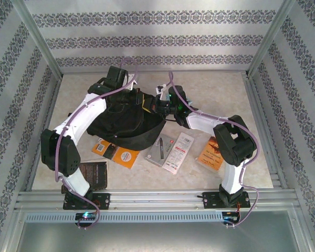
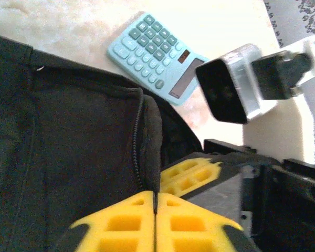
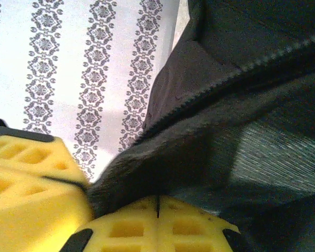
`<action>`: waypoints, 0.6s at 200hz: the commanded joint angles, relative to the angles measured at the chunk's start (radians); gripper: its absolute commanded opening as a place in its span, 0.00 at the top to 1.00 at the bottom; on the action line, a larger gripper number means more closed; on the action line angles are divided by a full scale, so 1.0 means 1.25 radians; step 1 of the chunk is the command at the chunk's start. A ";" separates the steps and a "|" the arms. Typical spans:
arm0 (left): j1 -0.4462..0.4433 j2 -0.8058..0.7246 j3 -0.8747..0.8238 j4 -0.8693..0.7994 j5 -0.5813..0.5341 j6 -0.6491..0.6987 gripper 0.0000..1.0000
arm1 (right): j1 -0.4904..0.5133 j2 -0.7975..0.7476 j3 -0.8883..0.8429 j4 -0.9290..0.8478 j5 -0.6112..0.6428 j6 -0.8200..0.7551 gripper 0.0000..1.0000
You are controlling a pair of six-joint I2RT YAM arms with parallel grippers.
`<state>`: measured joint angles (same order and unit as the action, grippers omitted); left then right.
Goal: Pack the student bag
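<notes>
The student bag (image 1: pixel 127 119) is a black fabric backpack lying in the middle of the table. Its zipper edge (image 2: pixel 139 142) runs up the left wrist view. My left gripper (image 2: pixel 156 202) is shut on the bag's fabric edge right beside that zipper. My right gripper (image 3: pixel 157 206) is shut on a fold of the bag's dark fabric (image 3: pixel 210 131), close beside the left one. In the top view both grippers meet at the bag's right upper rim, the left gripper (image 1: pixel 145 104) next to the right gripper (image 1: pixel 158 106). Each wrist view catches the other gripper's yellow fingers (image 2: pixel 191 176) (image 3: pixel 26 178).
A light blue calculator (image 2: pixel 155 55) lies on the table just beyond the bag. In front of the bag lie an orange notebook (image 1: pixel 118 153), a grey card (image 1: pixel 158 151), a white leaflet (image 1: pixel 178 152), an orange booklet (image 1: pixel 212 152) and a black book (image 1: pixel 93 174). Patterned walls (image 1: pixel 157 42) enclose the table.
</notes>
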<state>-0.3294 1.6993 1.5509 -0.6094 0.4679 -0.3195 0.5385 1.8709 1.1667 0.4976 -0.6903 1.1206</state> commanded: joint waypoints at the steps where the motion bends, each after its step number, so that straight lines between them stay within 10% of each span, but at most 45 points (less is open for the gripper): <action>1: 0.018 -0.019 -0.025 0.005 0.016 -0.012 1.00 | -0.006 -0.020 0.002 0.045 -0.010 -0.007 1.00; 120: 0.079 -0.070 -0.117 0.057 0.003 -0.030 1.00 | -0.024 -0.004 -0.064 -0.024 -0.012 -0.066 1.00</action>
<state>-0.2428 1.6295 1.4353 -0.5835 0.4614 -0.3382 0.4908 1.8370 1.0771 0.4789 -0.6857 1.0740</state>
